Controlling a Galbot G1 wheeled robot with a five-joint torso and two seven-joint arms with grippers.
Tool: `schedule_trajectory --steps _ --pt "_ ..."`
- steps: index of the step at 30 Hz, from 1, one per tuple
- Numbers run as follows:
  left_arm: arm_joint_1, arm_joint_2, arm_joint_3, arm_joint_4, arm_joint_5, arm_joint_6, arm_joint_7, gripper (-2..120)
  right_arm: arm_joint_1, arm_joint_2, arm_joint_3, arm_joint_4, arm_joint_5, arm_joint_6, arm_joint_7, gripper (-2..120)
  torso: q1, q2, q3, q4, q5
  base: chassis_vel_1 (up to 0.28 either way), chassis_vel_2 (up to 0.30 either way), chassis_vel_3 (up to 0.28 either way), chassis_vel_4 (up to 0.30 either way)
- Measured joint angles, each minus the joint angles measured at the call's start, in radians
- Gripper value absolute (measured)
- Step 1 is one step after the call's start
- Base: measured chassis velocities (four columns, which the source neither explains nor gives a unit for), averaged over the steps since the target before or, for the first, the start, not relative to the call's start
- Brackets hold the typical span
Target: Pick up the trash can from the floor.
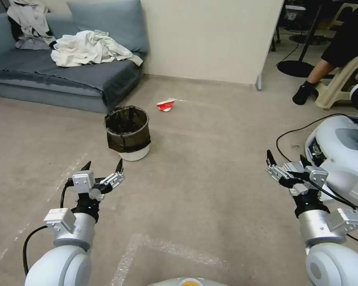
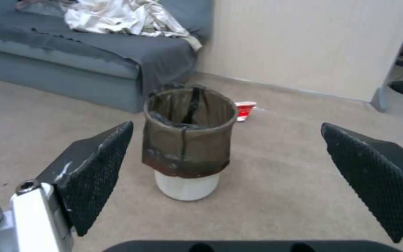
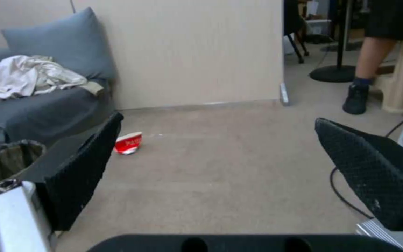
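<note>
Head view takes in 1 trash can [image 1: 127,133], 1 crushed red-and-white cup [image 1: 165,105], 1 grey sofa [image 1: 47,75] and 2 grippers over the floor [image 1: 203,159]. That trash can, white with a dark bag folded over its rim, stands upright on the floor just in front of the sofa's near corner, with the cup lying on its side beyond it, nearer the wall [image 1: 211,35]. 1 heap of pale cloth [image 1: 89,47] lies on the sofa seat. Left gripper [image 1: 103,167] hangs above the floor just short of the trash can, a little to its left and apart from it, jaws spread wide and holding nothing; in the left wrist view the can [image 2: 187,140] sits between the 2 black fingers [image 2: 94,168], farther off. Right gripper [image 1: 288,161] hovers well apart to the right, also spread and empty, beside a white machine base [image 1: 346,155] and a black cable [image 1: 290,137].
</note>
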Motion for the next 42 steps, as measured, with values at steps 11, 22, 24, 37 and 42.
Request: schedule_trajectory --steps 11,22,24,37,42 --pt "0.001 -0.001 0.0 0.001 0.003 -0.002 0.0 100 0.004 -0.001 0.0 -0.005 0.0 0.012 -0.008 100 0.0 0.0 0.0 0.0 0.0 0.0 0.0 0.0 0.0" --pt "0.001 -0.001 -0.002 0.001 0.006 -0.003 -0.002 100 0.004 -0.002 0.0 -0.007 0.0 0.023 -0.015 100 0.0 0.0 0.0 -0.0001 0.0 0.0 0.0 0.0 0.0" --pt "0.002 -0.001 -0.002 0.001 0.006 -0.003 -0.002 100 0.004 -0.002 0.0 -0.007 0.0 0.026 -0.016 100 0.0 0.0 0.0 0.0 0.0 0.0 0.0 0.0 0.0" --pt "0.002 0.0 -0.005 0.005 0.027 -0.018 -0.02 100 0.007 -0.01 0.001 -0.021 0.004 0.064 -0.043 100 0.0 0.0 0.0 -0.0001 0.0 0.0 0.0 0.0 0.0" --pt "0.002 0.001 -0.005 0.005 0.034 -0.018 -0.022 100 0.006 -0.006 -0.001 -0.025 0.004 0.077 -0.054 100 0.0 0.0 0.0 -0.0001 0.0 0.0 0.0 0.0 0.0"
